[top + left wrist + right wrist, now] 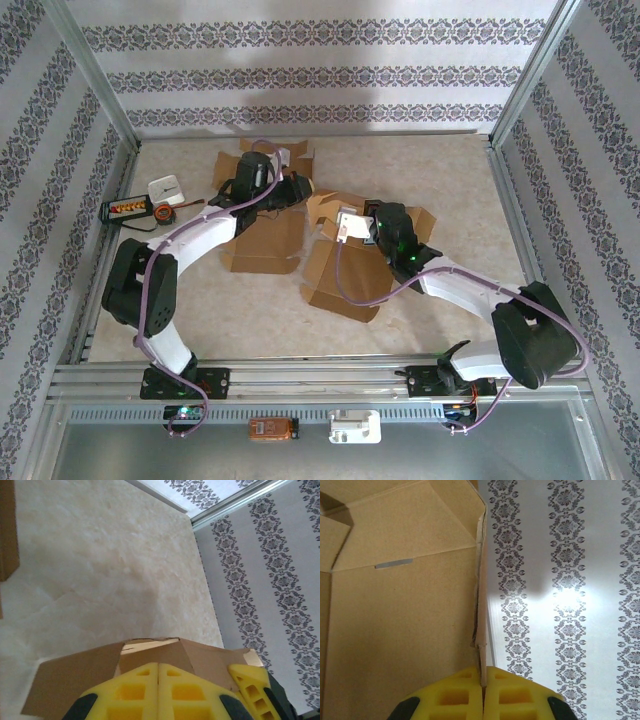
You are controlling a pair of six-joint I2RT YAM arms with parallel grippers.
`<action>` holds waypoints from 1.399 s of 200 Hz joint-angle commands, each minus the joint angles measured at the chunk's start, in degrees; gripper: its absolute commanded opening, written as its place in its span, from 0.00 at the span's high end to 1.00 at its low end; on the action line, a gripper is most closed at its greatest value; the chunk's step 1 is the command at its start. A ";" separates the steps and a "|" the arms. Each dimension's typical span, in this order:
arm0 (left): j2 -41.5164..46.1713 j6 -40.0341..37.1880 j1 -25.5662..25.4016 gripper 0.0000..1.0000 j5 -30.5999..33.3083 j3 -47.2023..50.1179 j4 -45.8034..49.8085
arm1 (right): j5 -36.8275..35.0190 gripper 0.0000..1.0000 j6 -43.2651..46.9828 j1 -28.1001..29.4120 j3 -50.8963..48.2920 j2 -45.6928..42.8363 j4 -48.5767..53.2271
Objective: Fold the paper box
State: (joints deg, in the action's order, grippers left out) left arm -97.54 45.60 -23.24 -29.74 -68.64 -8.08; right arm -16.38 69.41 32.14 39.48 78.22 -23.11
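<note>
The paper box (340,280) is a brown cardboard blank lying partly unfolded at the table's middle. My right gripper (347,226) is at the middle of its upper edge. In the right wrist view its yellow jaws (483,672) are shut on the raised edge of a panel (400,620), which stands on edge between them. My left gripper (297,187) reaches over from the left. Its yellow jaws (158,666) are pressed together against a brown flap (75,680); I see no cardboard between them. A yellow finger (247,680) of the other gripper shows at that flap's right end.
A second flat cardboard blank (265,245) lies under the left arm. A white block (165,188), a black box with coloured buttons (130,210) and an orange roll (165,213) sit at the far left. Patterned walls and metal rails (505,190) enclose the table.
</note>
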 commanded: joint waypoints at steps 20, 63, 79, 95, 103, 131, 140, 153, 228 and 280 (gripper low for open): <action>-1.62 2.04 -2.29 1.00 -1.65 -3.18 -0.68 | 1.64 0.96 -1.20 0.64 -1.16 0.45 -6.08; -3.68 1.24 -3.88 1.00 -2.26 -3.10 0.36 | 1.34 0.96 -0.75 0.49 -1.30 0.36 -6.13; -4.56 1.59 -4.33 1.00 -2.64 -2.25 -0.27 | 1.65 0.96 -0.93 0.47 -1.34 0.36 -6.07; -5.82 3.06 -4.98 1.00 -4.80 -1.84 -3.70 | 1.70 0.96 -1.30 0.54 -1.12 0.63 -6.07; -6.52 4.11 -5.46 1.00 -6.21 -2.00 -5.90 | 1.74 0.96 -1.46 0.55 -1.01 0.90 -6.01; -9.46 6.94 -6.55 1.00 -8.58 -3.81 -10.21 | 1.61 0.96 -1.99 0.85 -0.94 1.68 -6.01; -10.01 7.06 -6.78 1.00 -8.59 -4.35 -10.29 | 1.70 0.96 -2.18 0.99 -1.07 1.76 -5.95; -10.45 7.04 -6.80 1.00 -8.67 -4.58 -10.54 | 1.49 0.95 -2.32 1.07 -1.32 1.61 -5.86; -1.88 -14.71 -7.84 0.83 6.47 5.35 -1.63 | -0.74 0.95 -2.21 0.60 -2.00 0.23 -4.54; -5.43 -31.28 -8.23 0.79 11.32 9.19 -0.11 | -0.58 0.95 -3.04 0.82 -1.12 -0.78 -0.27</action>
State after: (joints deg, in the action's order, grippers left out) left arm -100.64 24.80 -31.07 -21.74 -59.96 -10.63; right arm -17.30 67.88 32.42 38.02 79.15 -25.10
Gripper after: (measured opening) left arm 0.200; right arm 0.059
